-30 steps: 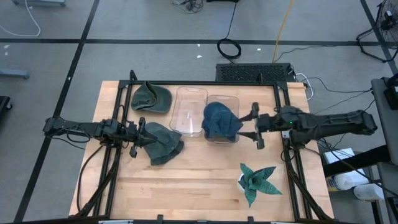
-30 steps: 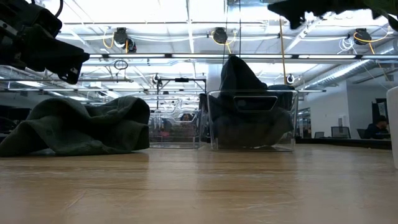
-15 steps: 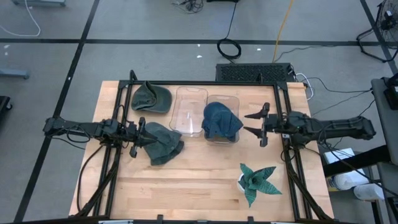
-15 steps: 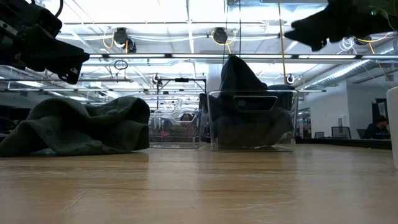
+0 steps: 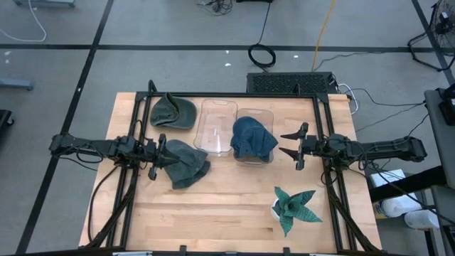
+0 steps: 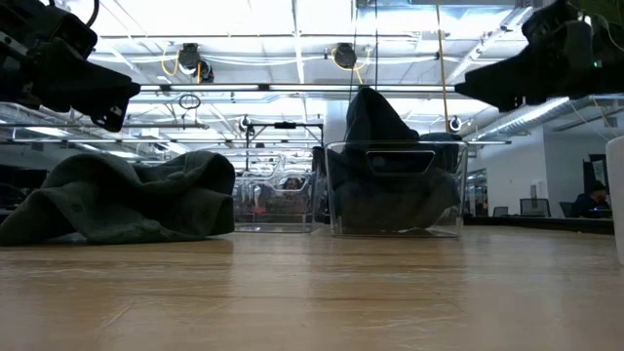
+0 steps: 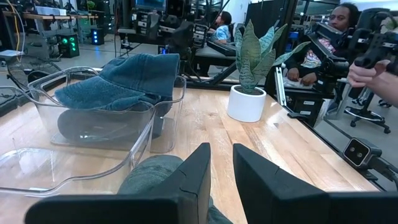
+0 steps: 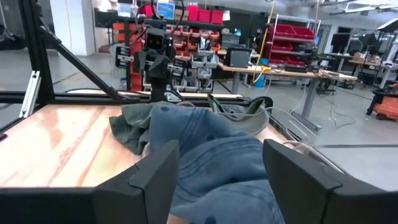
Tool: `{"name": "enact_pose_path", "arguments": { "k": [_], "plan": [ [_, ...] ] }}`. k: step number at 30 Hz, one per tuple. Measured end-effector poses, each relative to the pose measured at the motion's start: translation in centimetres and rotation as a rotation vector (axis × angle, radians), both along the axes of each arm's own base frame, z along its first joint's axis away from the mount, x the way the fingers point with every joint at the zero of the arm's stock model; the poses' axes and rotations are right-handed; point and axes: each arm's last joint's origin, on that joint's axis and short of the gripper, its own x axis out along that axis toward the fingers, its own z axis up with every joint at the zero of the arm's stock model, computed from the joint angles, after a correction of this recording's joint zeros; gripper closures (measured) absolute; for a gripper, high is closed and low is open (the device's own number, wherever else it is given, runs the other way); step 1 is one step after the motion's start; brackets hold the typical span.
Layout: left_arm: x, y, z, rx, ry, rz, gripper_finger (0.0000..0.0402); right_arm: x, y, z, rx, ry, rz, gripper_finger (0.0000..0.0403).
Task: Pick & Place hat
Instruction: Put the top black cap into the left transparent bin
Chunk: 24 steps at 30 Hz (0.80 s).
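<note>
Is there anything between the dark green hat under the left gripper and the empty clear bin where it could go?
Nothing visible does. The left gripper is above the dark green hat, and the empty clear bin stands right beside it, with bare table between.

A blue hat (image 5: 252,139) sits in a see-through bin (image 5: 268,116) in the middle of the frame, two dark green hats (image 5: 186,163) (image 5: 173,111) lie on the light brown wooden table (image 5: 213,213) at the left, and a green striped plant (image 5: 295,206) stands in a white pot (image 5: 276,210) at the lower right.
</note>
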Motion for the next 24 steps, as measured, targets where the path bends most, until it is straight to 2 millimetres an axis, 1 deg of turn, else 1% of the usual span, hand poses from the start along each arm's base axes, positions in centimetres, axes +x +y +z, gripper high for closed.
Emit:
{"name": "enact_pose_path", "arguments": {
  "k": [3,6,8,14,18,24],
  "plan": [
    [0.00,0.00,0.00,0.000,0.000,0.000,0.0325,-0.21,0.00,-0.77,0.000,-0.034,0.000,0.0181],
    [0.00,0.00,0.00,0.000,0.000,0.000,0.0325,-0.39,-0.02,-0.29,0.002,-0.096,-0.005,0.0181],
    [0.00,0.00,0.00,0.000,0.000,-0.001,0.0325,-0.48,-0.08,-0.26,0.004,-0.104,-0.026,0.0181],
    [0.00,0.01,0.00,0.014,-0.002,0.000,0.0325,-0.68,-0.21,-0.16,-0.003,-0.115,-0.074,0.0181],
    [0.00,0.01,0.01,0.014,-0.003,0.001,0.0325,-0.69,-0.37,-0.56,0.010,-0.076,-0.128,0.0181],
    [0.01,0.01,0.32,0.010,-0.034,0.001,0.0325,-0.67,-0.37,-0.83,0.001,-0.046,-0.129,0.0181]
  ]
}}
